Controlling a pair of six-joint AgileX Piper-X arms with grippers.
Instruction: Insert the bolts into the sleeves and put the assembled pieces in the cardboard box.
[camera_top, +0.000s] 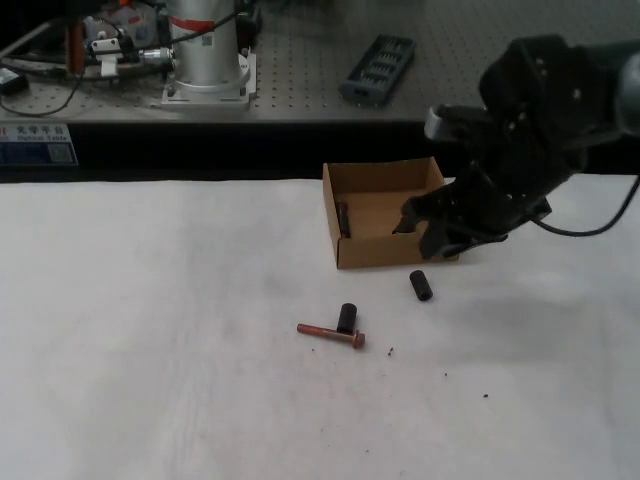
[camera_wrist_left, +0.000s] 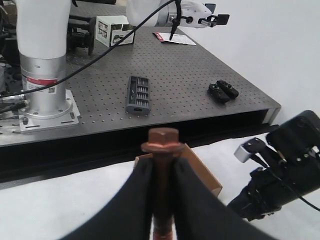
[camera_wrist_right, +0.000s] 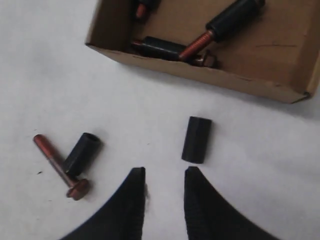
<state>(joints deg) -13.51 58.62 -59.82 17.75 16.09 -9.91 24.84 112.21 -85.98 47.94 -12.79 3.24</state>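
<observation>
Where the high view looks down over the white cloth-covered bench (camera_top: 150, 350), a brown open-topped cardboard box (camera_top: 385, 255) sits toward the far right. The black right gripper (camera_top: 428, 236) hangs at the box's near right corner. A short black cylindrical sleeve (camera_top: 420, 286) lies on the cloth just near of that corner. Nearer and to the left, a loose copper-coloured bolt (camera_top: 330, 334) lies on its side with a second black sleeve (camera_top: 347, 318) against its shank. Beyond the bench is a perforated metal table (camera_top: 300, 60). From this angle I cannot tell how the right gripper's fingers stand.

The right wrist view settles it. The two black fingers (camera_wrist_right: 131, 205) are parted with nothing between them, above the cloth just beside the short black cylindrical sleeve. This view also looks into the box, where several assembled pieces (camera_wrist_right: 225, 22), copper shanks seated in black sleeves, lie on the cardboard floor.

The left wrist view brings in the left gripper (camera_wrist_left: 161, 167). It is raised above the bench and clamped tight on a held copper bolt (camera_wrist_left: 160, 141), whose hexagonal flanged head sticks out past the fingertips. Behind the head is the box, with the black right arm to the right. On the perforated table beyond are a silver column (camera_wrist_left: 42, 60) and a black slotted tray (camera_wrist_left: 138, 94).
</observation>
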